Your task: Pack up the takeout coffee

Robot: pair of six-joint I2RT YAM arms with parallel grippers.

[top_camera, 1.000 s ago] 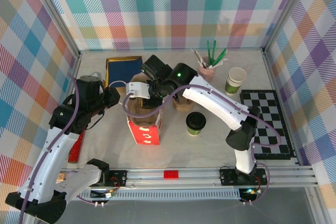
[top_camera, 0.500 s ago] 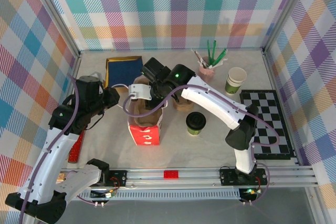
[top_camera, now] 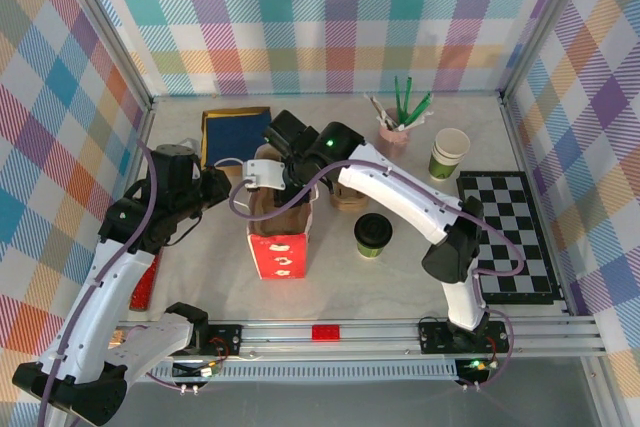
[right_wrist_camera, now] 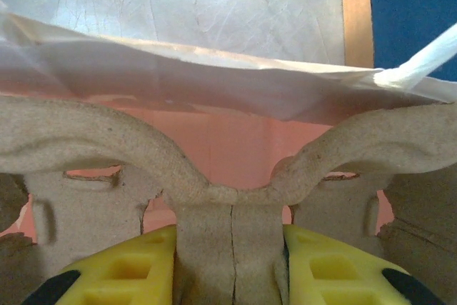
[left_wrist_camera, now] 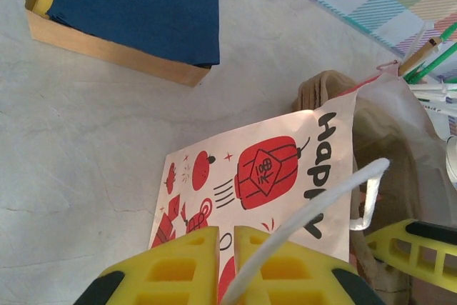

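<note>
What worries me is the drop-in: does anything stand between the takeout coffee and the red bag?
On the table, nothing visible lies between the takeout coffee and the red bag. The bag's mouth, though, is taken up: the right gripper holds a brown pulp carrier in it.

your two arms share one build: long white shells between chunky black joints. the left arm has a purple cable looping along its side; the right arm has the same, plus a small green light on its far black joint. both sit on black bases at the near rail. the left fingers and right fingers are yellow with hollow moulded cells, black at the outer corners
</note>
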